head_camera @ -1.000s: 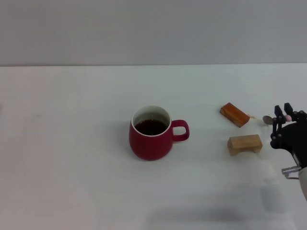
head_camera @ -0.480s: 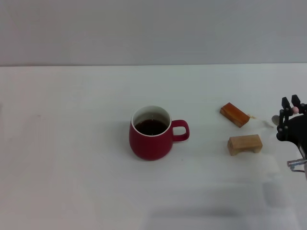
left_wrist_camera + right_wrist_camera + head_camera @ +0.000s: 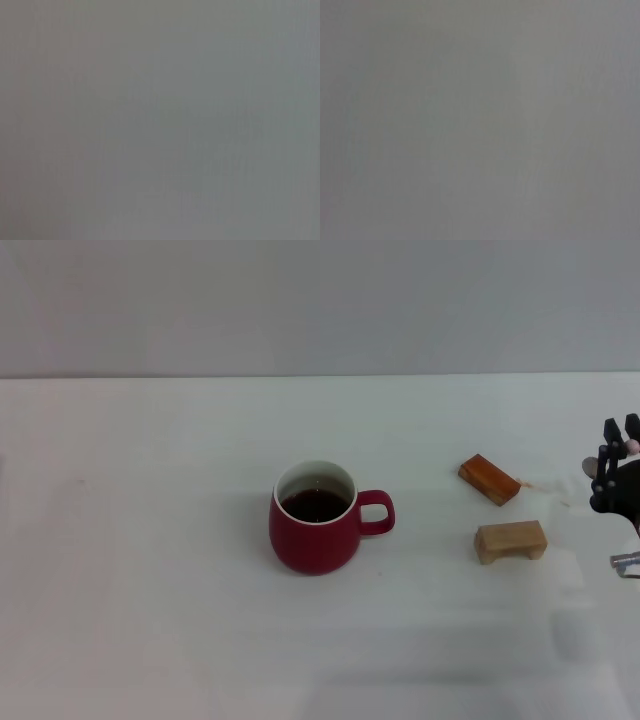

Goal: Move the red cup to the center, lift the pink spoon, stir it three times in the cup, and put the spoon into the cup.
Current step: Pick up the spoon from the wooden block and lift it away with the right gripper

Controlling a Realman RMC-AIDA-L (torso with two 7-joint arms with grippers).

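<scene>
Two little wooden blocks sit over on the right side of the plain white worktop (image 3: 150, 590). The farther one is a reddish-brown rectangular wooden block (image 3: 489, 479), lying flat and turned at an angle. The nearer one is a pale tan wooden block shaped like a tiny bridge (image 3: 510, 540), with a notch cut under it, standing on its two feet. They're near each other but not touching. Behind the worktop there's a flat grey wall (image 3: 320, 305).

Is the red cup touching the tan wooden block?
Apart. The head view shows bare table between the red cup and the tan wooden block.
</scene>
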